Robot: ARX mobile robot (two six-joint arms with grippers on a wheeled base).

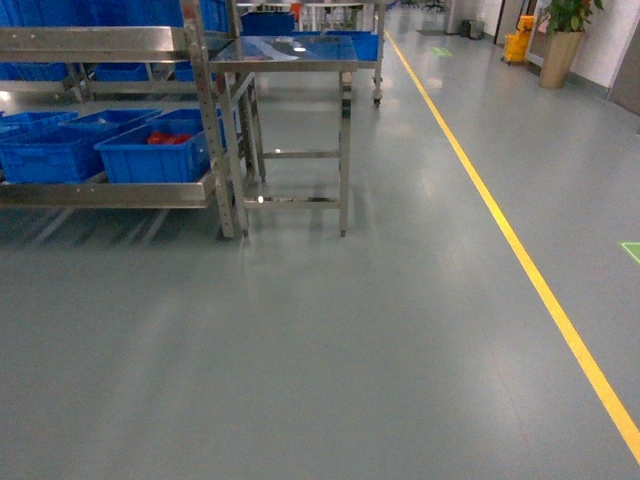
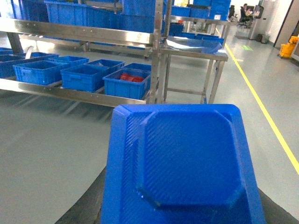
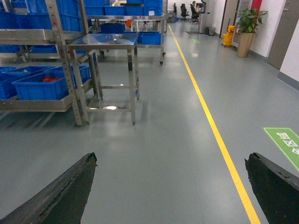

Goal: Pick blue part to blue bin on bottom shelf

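The blue part [image 2: 187, 163], a flat square plastic piece with a raised octagonal centre, fills the lower left wrist view. My left gripper [image 2: 182, 207] is shut on it, and only the dark finger edges [image 2: 88, 203] show beside it. The bottom shelf [image 1: 110, 192] of the steel rack carries several blue bins [image 1: 50, 150]. The nearest blue bin [image 2: 127, 84] holds red pieces. My right gripper [image 3: 170, 161] hangs open over bare floor with nothing between its fingers [image 3: 70, 191]. Neither gripper shows in the head view.
A square steel table [image 1: 290, 55] stands against the rack's right end post [image 1: 215, 130]. A yellow floor line [image 1: 520, 260] runs along the aisle on the right. A potted plant [image 1: 565, 40] and a yellow mop bucket [image 1: 518, 45] stand far back right.
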